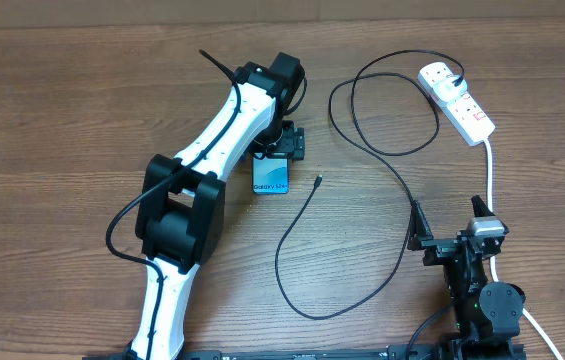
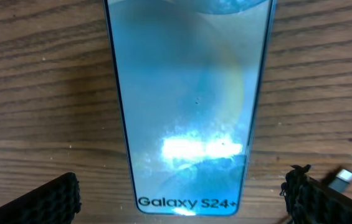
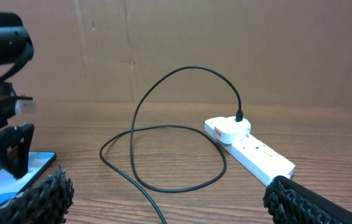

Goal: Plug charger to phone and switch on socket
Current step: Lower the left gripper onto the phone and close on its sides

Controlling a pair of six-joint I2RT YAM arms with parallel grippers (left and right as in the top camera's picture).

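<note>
Fingers point(image 2: 48, 200) of the left gripper point(image 1: 280, 152) were spread open either side of the black-edged smartphone with the blue-teal Galaxy screen point(image 1: 271, 176), not touching it. Thin black charger cable point(image 3: 191, 67) had its tiny connector tip point(image 1: 319, 181) lying just right of that phone, unplugged. Its white plug point(image 1: 440, 77) sat in the white oblong power strip point(image 1: 467, 108), far from the phone. Right gripper point(image 1: 450, 232) hung open too, well away from the phone.

The flat glass phone point(image 1: 271, 178) is blue-teal, the long thin cable point(image 3: 193, 67) black, the oblong power strip point(image 1: 467, 108) white with red marks.
</note>
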